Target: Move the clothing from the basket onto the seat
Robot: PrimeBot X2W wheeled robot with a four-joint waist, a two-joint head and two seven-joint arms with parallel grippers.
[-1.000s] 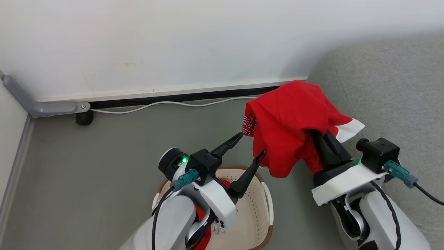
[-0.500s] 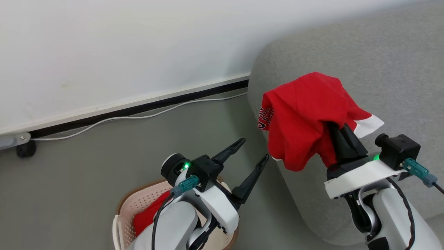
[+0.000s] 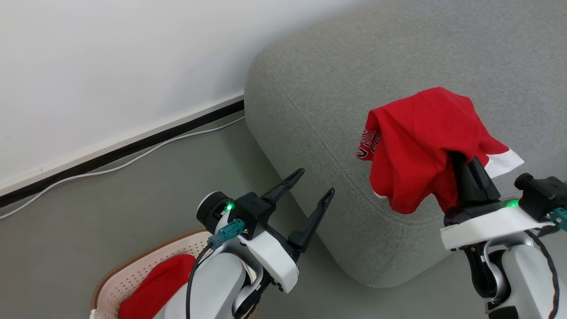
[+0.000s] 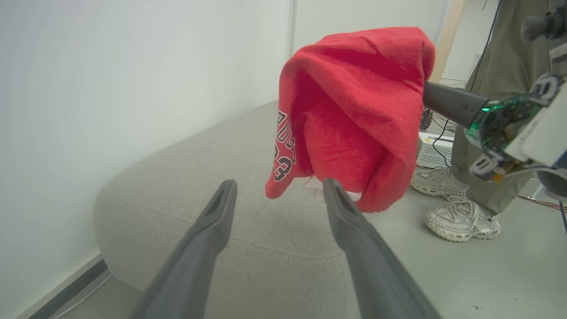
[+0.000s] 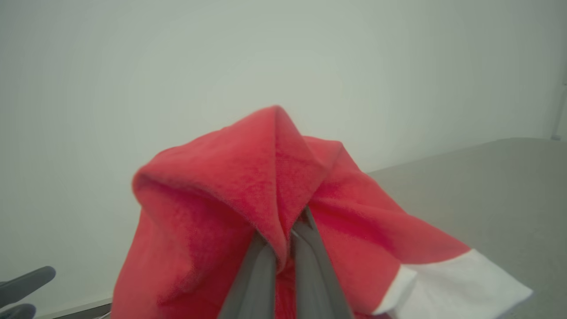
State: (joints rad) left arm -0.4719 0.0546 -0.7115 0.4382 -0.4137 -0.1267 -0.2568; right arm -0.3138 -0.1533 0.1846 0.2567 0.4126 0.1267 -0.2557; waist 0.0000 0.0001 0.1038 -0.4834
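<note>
A red garment with a white cuff and dark lettering, the clothing (image 3: 421, 141), hangs draped over my right gripper (image 3: 458, 155), which is shut on it above the grey seat (image 3: 319, 93). In the right wrist view the two fingers pinch a fold of the red fabric (image 5: 248, 199). My left gripper (image 3: 316, 182) stands open with nothing in it, left of the seat's corner; in its wrist view the garment (image 4: 350, 106) hangs just beyond its fingertips. A second red piece (image 3: 153, 288) lies in the cream basket (image 3: 128, 274) at the lower left.
A white wall (image 3: 110, 66) with a dark skirting strip and a white cable (image 3: 119, 164) runs along the grey floor. In the left wrist view a person's legs and pale sneakers (image 4: 460, 217) stand beyond the seat, beside a white box on the floor.
The camera has swung to the right: the seat now takes up much of the head view and the basket has slid to the lower left. The right gripper still holds the garment, now over the seat.
</note>
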